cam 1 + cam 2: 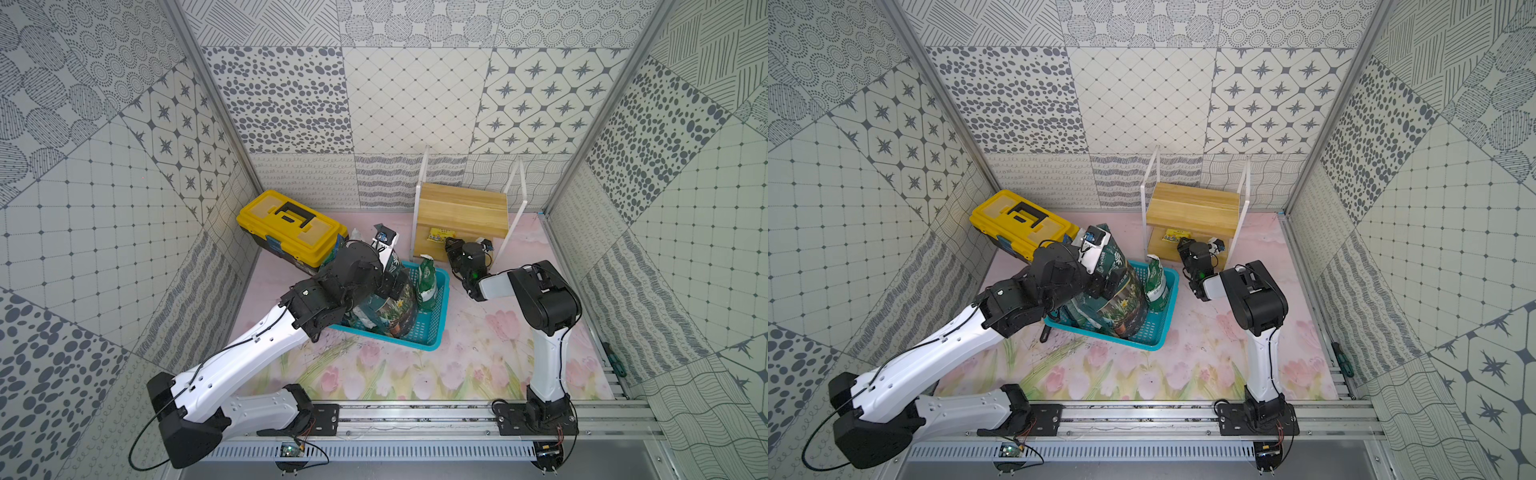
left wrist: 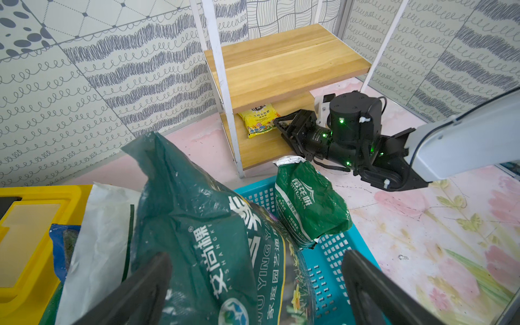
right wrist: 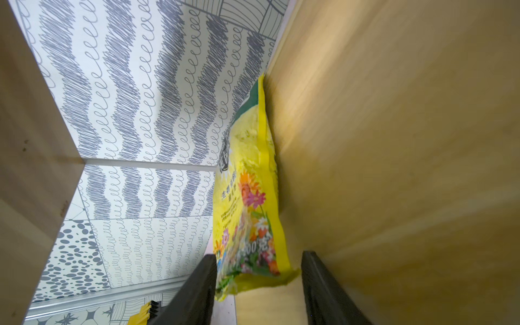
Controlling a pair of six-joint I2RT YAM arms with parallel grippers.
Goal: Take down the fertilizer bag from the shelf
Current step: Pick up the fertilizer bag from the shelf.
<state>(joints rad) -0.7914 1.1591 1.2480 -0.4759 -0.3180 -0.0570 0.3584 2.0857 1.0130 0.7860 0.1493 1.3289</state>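
Floral tabletop (image 1: 478, 353), shelf (image 1: 461, 208) at 1 o'clock: fertilizer bag (image 3: 247, 197) lies on its lower board. My right end effector (image 3: 257, 256) straddles the near corner, jaws apart, not clamping. Closing on only that thin edge, I reckon it slips.

fertilizer bag (image 1: 436, 235) mostly hidden under shelf (image 1: 463, 208) top board, its small print unreadable
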